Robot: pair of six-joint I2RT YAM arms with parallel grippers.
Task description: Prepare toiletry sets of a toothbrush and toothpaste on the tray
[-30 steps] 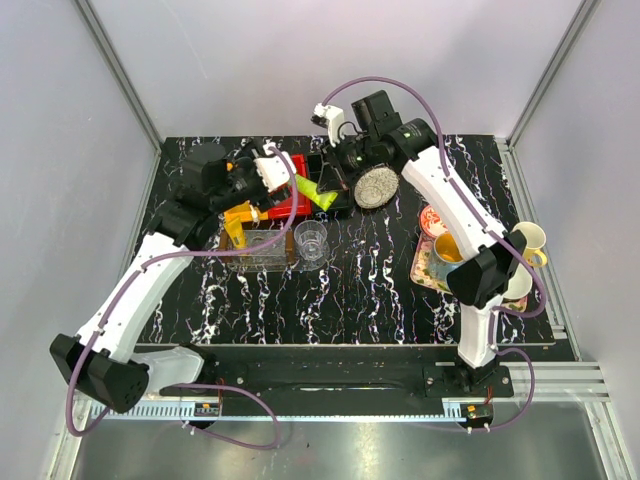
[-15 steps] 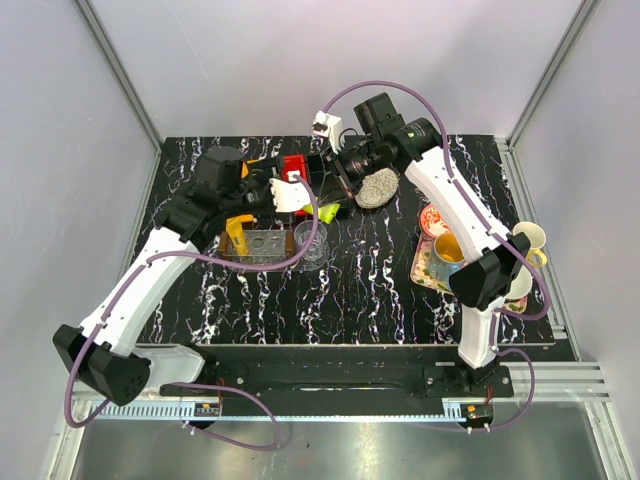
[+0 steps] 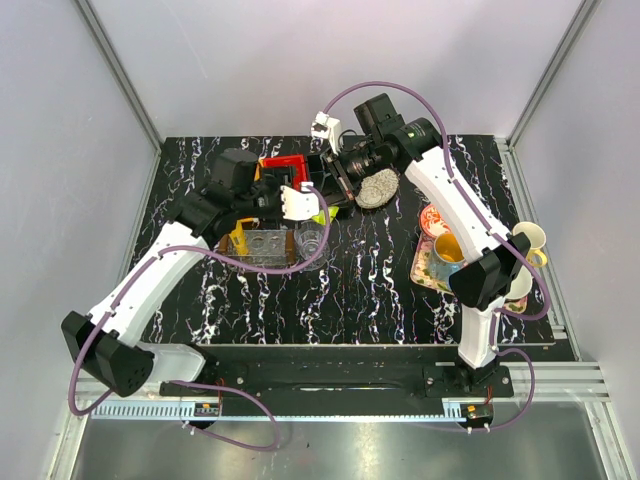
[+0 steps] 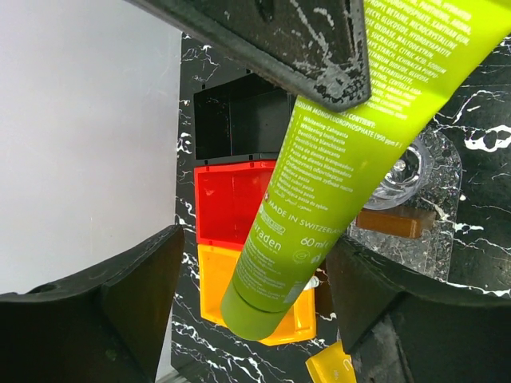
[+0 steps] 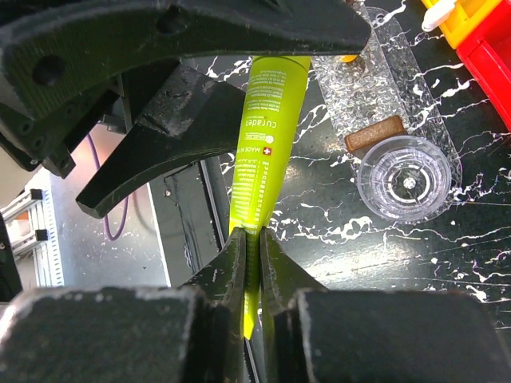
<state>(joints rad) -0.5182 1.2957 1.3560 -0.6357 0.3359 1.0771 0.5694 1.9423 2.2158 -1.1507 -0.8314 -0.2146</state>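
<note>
The light green toothpaste tube (image 5: 266,104) hangs in the air over the table. My right gripper (image 5: 253,239) is shut on its flat crimped end. My left gripper (image 4: 255,295) is open, one finger on each side of the tube's cap end (image 4: 271,311), with gaps on both sides. In the top view the tube (image 3: 322,212) shows between the left gripper (image 3: 298,202) and the right gripper (image 3: 335,178). The clear tray (image 3: 262,247) lies just below. A yellow tube (image 3: 239,236) sits at the tray's left end. A white tip, perhaps the toothbrush (image 5: 437,17), pokes from the yellow bin.
Black (image 4: 231,120), red (image 4: 231,199) and yellow (image 4: 209,279) bins stand in a row behind the tray. A clear cup (image 3: 311,241) sits at the tray's right end, by a wooden block (image 5: 375,132). A speckled round object (image 3: 377,187) and a patterned tray with mugs (image 3: 432,268) lie to the right.
My left gripper has moved a little lower and back beside the green tube and now straddles it. My right gripper has kept hold of the tube and shifted slightly.
</note>
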